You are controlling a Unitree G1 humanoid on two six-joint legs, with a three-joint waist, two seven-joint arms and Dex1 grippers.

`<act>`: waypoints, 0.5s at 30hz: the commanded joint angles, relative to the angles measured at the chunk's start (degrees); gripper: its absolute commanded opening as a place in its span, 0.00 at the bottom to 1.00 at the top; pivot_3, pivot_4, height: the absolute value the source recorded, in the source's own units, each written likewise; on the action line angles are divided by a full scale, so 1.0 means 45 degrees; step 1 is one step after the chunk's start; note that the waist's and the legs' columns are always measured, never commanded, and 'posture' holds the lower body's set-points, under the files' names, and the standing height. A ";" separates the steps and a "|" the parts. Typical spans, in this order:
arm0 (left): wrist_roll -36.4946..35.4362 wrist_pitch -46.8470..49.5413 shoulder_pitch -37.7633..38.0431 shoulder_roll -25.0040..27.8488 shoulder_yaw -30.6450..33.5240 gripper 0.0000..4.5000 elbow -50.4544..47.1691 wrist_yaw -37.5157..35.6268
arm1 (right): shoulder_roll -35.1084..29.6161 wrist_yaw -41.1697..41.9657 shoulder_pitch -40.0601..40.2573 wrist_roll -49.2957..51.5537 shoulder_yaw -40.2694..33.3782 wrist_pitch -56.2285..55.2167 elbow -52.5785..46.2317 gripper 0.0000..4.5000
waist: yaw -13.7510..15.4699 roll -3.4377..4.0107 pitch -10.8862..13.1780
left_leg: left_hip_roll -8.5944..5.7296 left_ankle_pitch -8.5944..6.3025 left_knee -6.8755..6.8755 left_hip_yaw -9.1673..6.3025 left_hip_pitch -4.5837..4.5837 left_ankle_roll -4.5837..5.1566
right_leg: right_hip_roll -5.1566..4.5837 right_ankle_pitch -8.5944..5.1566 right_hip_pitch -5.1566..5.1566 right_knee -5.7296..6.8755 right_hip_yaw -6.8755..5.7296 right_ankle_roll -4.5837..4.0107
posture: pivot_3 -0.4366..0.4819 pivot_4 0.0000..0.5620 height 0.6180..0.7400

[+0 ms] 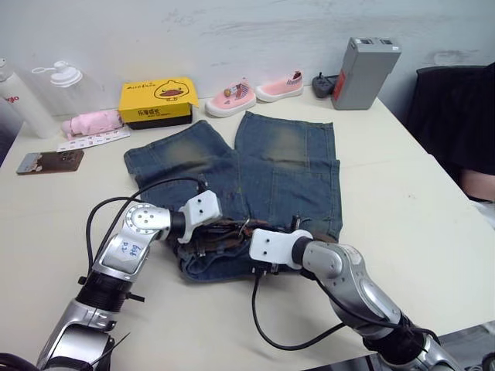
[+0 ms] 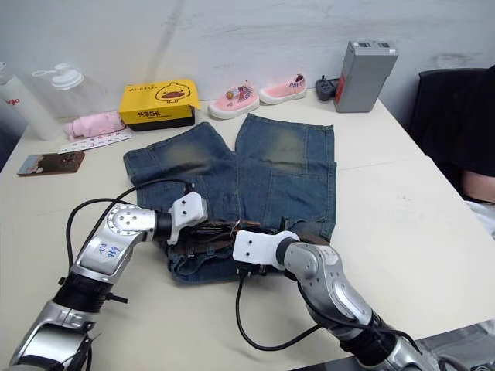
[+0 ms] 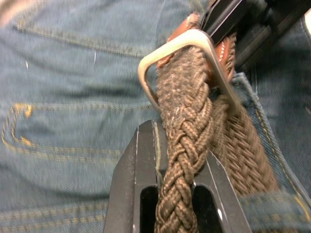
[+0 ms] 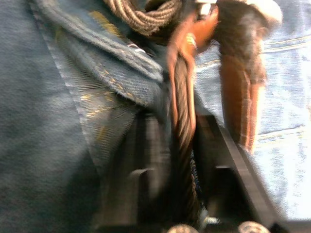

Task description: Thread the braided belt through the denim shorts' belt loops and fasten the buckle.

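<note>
Presently, items left to right across the pale table (image 1: 402,201).

Far left, back edge: two white bottles (image 1: 54,81), a pink roll (image 1: 91,124), a dark card (image 1: 49,161), a yellow box (image 1: 158,101). All well apart from the work.

Left gripper (image 3: 176,194): at the waistband, clenched on the braided belt (image 3: 187,160). In its wrist view the strap runs straight out from between the fingers and passes through the buckle (image 3: 187,63), which lies just ahead of the fingertips.

Centre: denim shorts (image 1: 255,170), laid flat, legs toward the far wall, waistband toward the robot. The belt lies along that waistband, long axis left to right, between the two grippers.

Right gripper (image 4: 182,160): also at the waistband, opening around the belt's leather-edged part near the buckle end; a tan leather tip (image 4: 240,97) lies just beside it. One belt loop (image 3: 272,206) shows over the strap.

Judgement: fastening is in hand. The buckle is nearer the left gripper; drawing the strap leftward through the frame seems to be what remains. Whether the prong is seated cannot be told.

Right and back: pink shoes (image 1: 255,91), a grey box (image 1: 363,71). Bare tabletop lies on both sides of the waistband.
</note>
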 commanded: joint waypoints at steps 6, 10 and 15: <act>-0.0159 -0.0334 -0.0117 0.0019 -0.0084 0.00 -0.0323 -0.0214 | -0.0837 0.1883 0.0044 0.2651 -0.2630 0.2418 -0.3642 0.80 | 0.0020 0.0001 0.0001 | 0.0001 -0.0001 0.0002 -0.0008 0.0002 0.0001 | -0.0001 0.0002 0.0008 -0.0001 0.0001 -0.0002 | 0.48 0.27 0.72; -0.0165 -0.0341 -0.0123 0.0002 -0.0068 0.00 -0.0283 -0.0196 | -0.1411 0.2184 -0.0061 0.3909 -0.4046 0.3297 -0.3962 0.80 | 0.0018 0.0001 0.0001 | 0.0003 -0.0002 0.0001 -0.0011 0.0002 0.0003 | 0.0000 0.0002 0.0011 -0.0004 0.0003 -0.0003 | 0.48 0.27 0.72; -0.0173 -0.0316 -0.0112 -0.0037 -0.0084 0.00 -0.0320 -0.0209 | -0.2294 0.1099 -0.0305 0.3685 -0.3789 0.1876 -0.2849 0.80 | 0.0013 0.0000 0.0001 | -0.0001 -0.0003 0.0000 -0.0007 0.0003 0.0005 | -0.0001 0.0004 0.0014 -0.0006 0.0003 -0.0005 | 0.48 0.27 0.72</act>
